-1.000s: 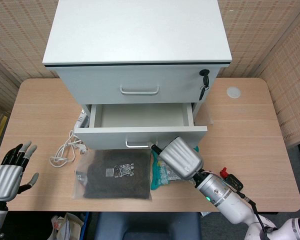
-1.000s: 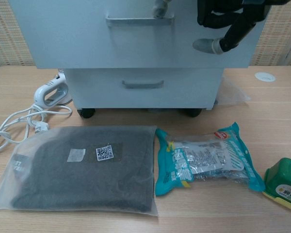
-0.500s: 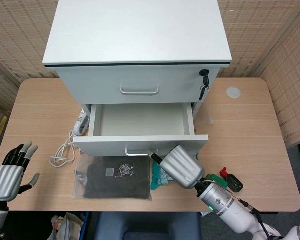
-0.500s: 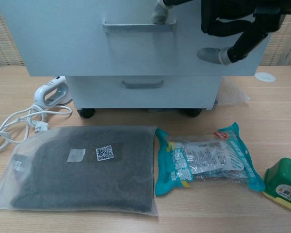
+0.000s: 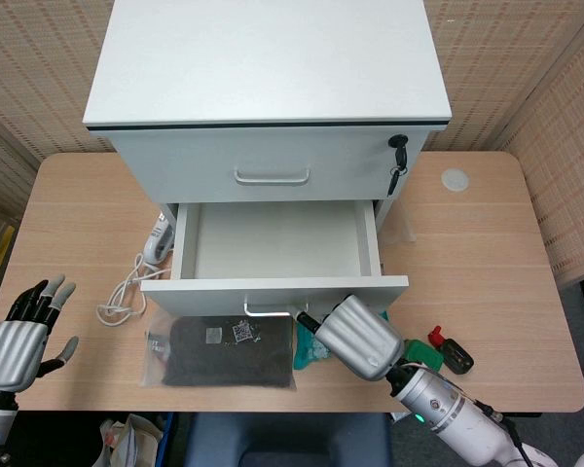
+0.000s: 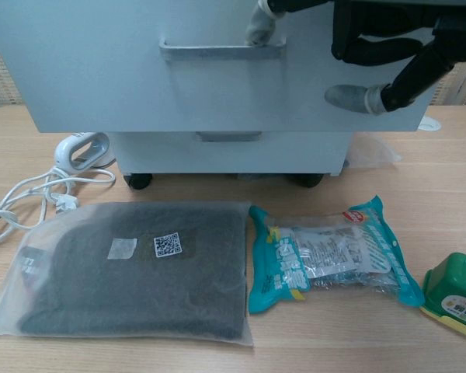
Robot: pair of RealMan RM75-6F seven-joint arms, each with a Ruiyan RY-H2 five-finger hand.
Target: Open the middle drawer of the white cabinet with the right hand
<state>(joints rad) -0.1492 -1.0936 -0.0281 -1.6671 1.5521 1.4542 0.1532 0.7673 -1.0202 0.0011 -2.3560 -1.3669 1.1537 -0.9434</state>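
Observation:
The white cabinet (image 5: 268, 58) stands at the back of the table. Its middle drawer (image 5: 273, 238) is pulled out, and its inside is empty. In the head view my right hand (image 5: 358, 336) sits just in front of the drawer front, at the right end of the handle (image 5: 266, 310). In the chest view one fingertip (image 6: 258, 23) hooks over the handle (image 6: 217, 51), while the rest of the right hand (image 6: 380, 47) hangs curled against the drawer front. My left hand (image 5: 19, 336) hovers over the table's near left corner, fingers apart and holding nothing.
Under the open drawer lie a bagged grey cloth (image 6: 132, 268) and a teal snack packet (image 6: 330, 252). A green box (image 6: 454, 291) sits at the near right. A white corded device (image 6: 78, 151) lies left of the cabinet. Keys (image 5: 398, 156) hang from the top drawer's lock.
The middle drawer has slid further out toward me. My right hand has drawn back with the handle. The left hand has not moved.

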